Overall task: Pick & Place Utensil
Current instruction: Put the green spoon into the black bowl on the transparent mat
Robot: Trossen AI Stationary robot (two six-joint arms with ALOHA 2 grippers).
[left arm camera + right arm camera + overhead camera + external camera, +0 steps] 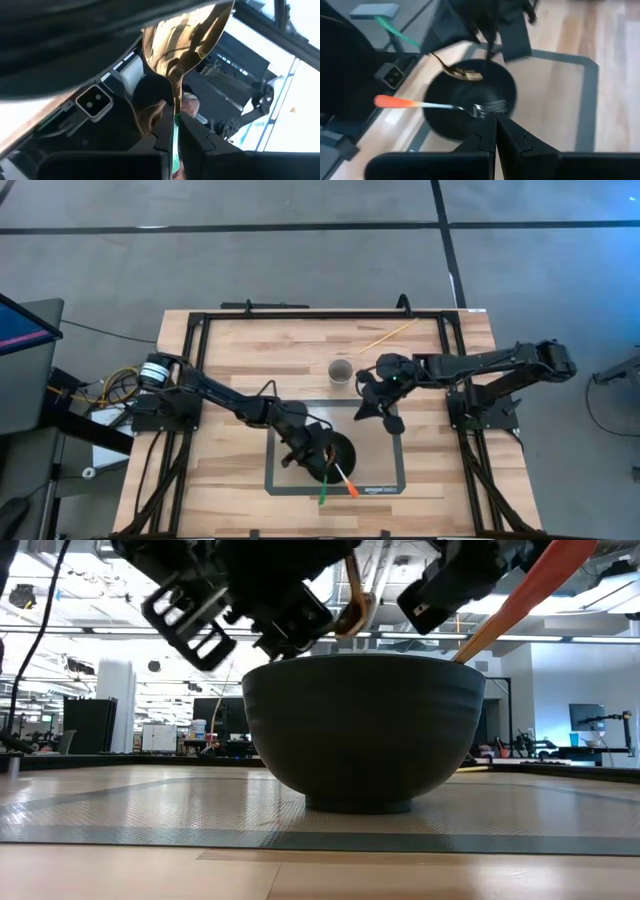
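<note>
One utensil in hand, one already delivered: placing step, judged from the layout. Left gripper (pixel 175 125) over the dark bowl (pixel 345 448), fingers (pixel 200 142) clamped on the thin stem of a gold spoon (pixel 182 40), green handle end poking out past the near rim of the bowl in the high view. Spoon head hanging just above the bowl's hollow in the right wrist view, not clearly touching it. Next move, probably: lower a little, part the fingers, let the spoon settle inside with its handle leaning on the rim, then lift straight up without snagging the neighbour. Care needed there, since the orange-handled fork (pixel 347 482) sits just beside, tines down in the bowl and handle slanting out over the edge.

Right gripper (pixel 372 408) on the move beyond the bowl, near the far edge of the mat (pixel 403 465), fingers pressed together on nothing.

Counted: one bowl, one spoon, one fork, one small cup (pixel 340 371) standing on the wooden surface (pixel 230 350) beyond the mat, one thin wooden stick (pixel 388 335) lying farther back, well apart from the bowl. Two arms.
</note>
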